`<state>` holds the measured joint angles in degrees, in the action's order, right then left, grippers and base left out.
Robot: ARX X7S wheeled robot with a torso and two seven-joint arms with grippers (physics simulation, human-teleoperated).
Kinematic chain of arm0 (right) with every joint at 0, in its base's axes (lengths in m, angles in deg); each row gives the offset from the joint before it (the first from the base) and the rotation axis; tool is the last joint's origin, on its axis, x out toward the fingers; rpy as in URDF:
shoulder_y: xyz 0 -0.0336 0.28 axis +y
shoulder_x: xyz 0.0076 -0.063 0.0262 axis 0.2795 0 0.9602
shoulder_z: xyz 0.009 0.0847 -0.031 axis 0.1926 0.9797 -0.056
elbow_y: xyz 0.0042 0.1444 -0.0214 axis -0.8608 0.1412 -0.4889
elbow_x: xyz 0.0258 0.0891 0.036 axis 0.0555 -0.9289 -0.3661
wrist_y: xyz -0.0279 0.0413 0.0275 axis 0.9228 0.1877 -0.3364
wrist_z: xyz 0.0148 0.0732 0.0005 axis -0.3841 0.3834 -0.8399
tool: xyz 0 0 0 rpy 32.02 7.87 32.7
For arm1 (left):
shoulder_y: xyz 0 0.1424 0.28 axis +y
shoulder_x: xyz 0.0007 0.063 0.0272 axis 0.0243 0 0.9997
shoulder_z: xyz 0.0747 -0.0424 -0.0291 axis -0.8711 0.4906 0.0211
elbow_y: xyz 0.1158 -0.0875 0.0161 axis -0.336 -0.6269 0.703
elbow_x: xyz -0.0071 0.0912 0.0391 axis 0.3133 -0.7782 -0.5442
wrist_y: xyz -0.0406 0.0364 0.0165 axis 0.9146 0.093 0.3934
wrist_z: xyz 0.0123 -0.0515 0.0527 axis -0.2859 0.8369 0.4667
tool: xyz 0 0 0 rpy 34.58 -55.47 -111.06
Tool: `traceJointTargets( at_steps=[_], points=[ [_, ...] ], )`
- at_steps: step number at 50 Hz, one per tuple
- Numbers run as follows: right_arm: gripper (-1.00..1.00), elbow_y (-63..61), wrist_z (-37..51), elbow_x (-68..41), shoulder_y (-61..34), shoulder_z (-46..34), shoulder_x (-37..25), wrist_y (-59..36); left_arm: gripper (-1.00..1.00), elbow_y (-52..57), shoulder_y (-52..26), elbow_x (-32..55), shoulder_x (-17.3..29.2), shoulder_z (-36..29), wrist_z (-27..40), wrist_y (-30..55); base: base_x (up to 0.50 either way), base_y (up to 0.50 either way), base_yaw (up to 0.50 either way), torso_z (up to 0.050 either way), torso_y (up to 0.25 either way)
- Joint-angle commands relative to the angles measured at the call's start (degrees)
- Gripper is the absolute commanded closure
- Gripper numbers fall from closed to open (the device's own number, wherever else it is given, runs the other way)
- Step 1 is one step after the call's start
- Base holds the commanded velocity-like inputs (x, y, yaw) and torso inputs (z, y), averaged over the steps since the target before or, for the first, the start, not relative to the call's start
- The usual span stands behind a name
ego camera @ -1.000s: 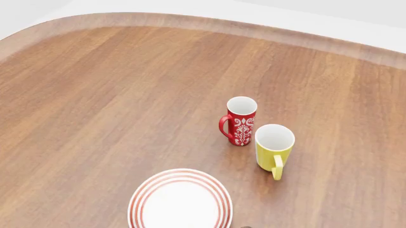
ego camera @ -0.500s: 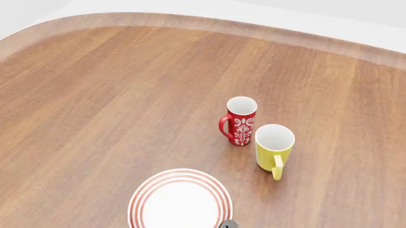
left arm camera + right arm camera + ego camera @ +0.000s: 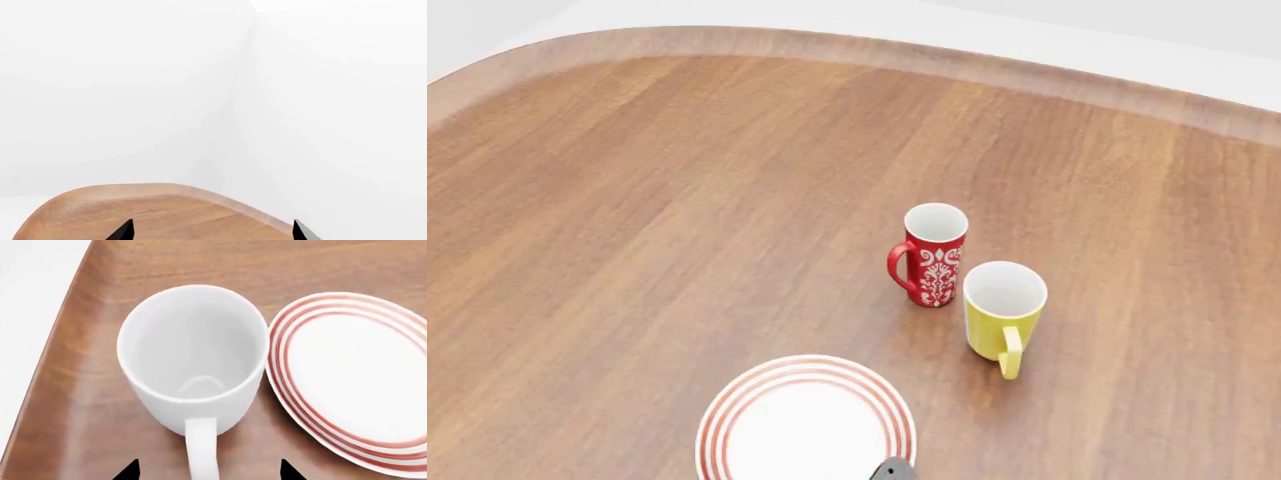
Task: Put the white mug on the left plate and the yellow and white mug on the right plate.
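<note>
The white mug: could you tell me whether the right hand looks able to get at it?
Probably yes: the white mug stands upright just ahead of the open right hand, handle toward it, nothing between.

A red mug (image 3: 932, 255) with a white ornament pattern stands upright on the wooden counter (image 3: 667, 200), its white inside showing and its red loop handle turned toward the head view's left. The counter has a warm brown grain and a rounded, paler edge (image 3: 827, 42) at the far side. Beyond that edge lie plain white surfaces (image 3: 133, 75), featureless.
</note>
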<state>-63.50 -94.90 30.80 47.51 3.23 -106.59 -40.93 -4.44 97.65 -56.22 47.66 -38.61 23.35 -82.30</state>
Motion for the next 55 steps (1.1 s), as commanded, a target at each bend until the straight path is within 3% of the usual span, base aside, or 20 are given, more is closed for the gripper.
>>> traceJointTargets(
  at_steps=[1,54,55],
  points=[
    [-1.0,6.91,-3.2,0.43,-1.84,1.23,3.12,2.3,-1.0,-1.67,-0.77,-1.53,-0.76,1.27,-1.46,1.37,0.0,0.0,0.0,0.0,0.0],
    [-1.0,13.06,-6.12,2.07,-5.06,-3.52,5.66,1.48,-1.0,-1.86,-1.18,-1.4,-0.2,0.01,-0.46,0.99,0.0,0.0,0.0,0.0,0.0],
    [1.0,12.75,-6.19,1.98,-4.86,-3.59,5.58,1.52,-1.0,-1.99,-1.21,-1.28,-0.18,0.12,-0.43,0.96,0.0,0.0,0.0,0.0,0.0]
  ],
)
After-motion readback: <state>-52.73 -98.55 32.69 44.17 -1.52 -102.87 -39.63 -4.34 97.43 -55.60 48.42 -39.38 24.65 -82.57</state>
